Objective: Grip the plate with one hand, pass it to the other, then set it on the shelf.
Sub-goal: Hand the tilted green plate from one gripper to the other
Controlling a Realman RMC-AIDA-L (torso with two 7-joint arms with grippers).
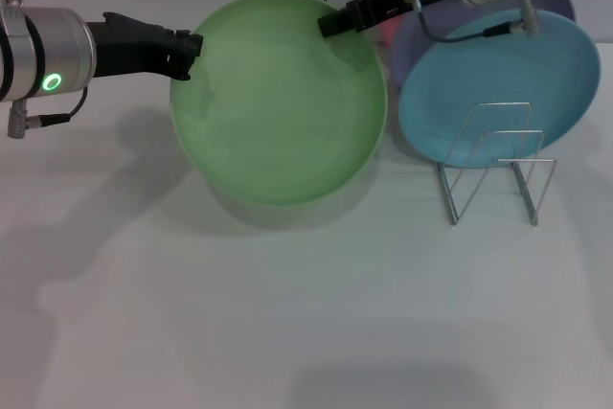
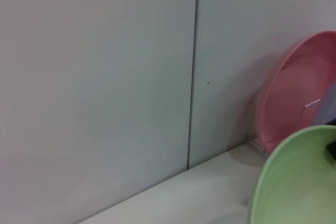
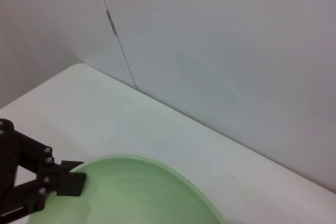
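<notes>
At left, the left gripper [image 1: 192,50] pinches the green plate [image 1: 278,98] by its rim, held above the table. The right gripper [image 1: 330,24] touches the opposite rim — grip unclear. Handover underway; next, the right must clamp before release, then the wire shelf [image 1: 496,165].

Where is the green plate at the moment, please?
In the head view the green plate is held up at centre, between the left pincer at its left rim and the right pincer at its upper right rim, left of the wire rack.
</notes>
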